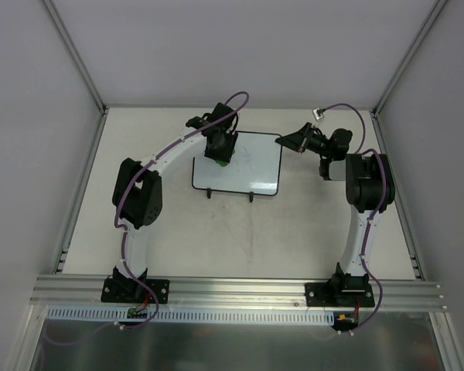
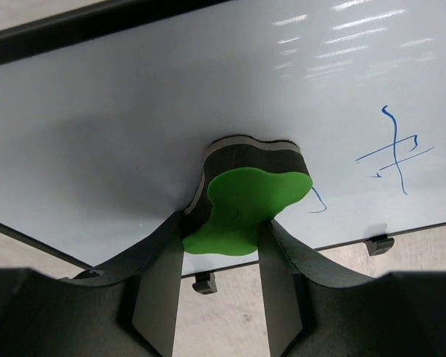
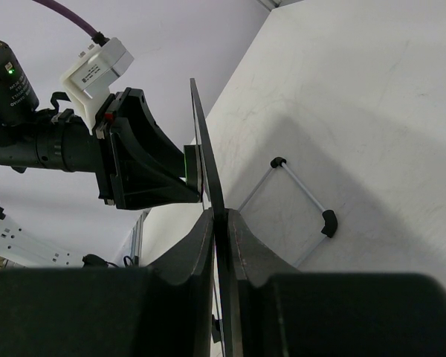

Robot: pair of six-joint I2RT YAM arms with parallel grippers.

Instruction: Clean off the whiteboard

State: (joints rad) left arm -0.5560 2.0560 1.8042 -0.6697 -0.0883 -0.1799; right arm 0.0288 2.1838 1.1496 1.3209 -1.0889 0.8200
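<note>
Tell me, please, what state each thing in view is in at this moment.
whiteboard: clamped at its edge, only partly clean.
blue scribbles: not yet wiped.
green eraser: gripped, with its dark felt side against the whiteboard.
left gripper: shut on the green eraser.
right gripper: shut on the whiteboard's edge.

readable text: none | whiteboard [image 2: 134, 111]: blue pen scribbles [image 2: 396, 152] only, no letter or digit made out | white plug [image 3: 97, 67]: print too small to read
</note>
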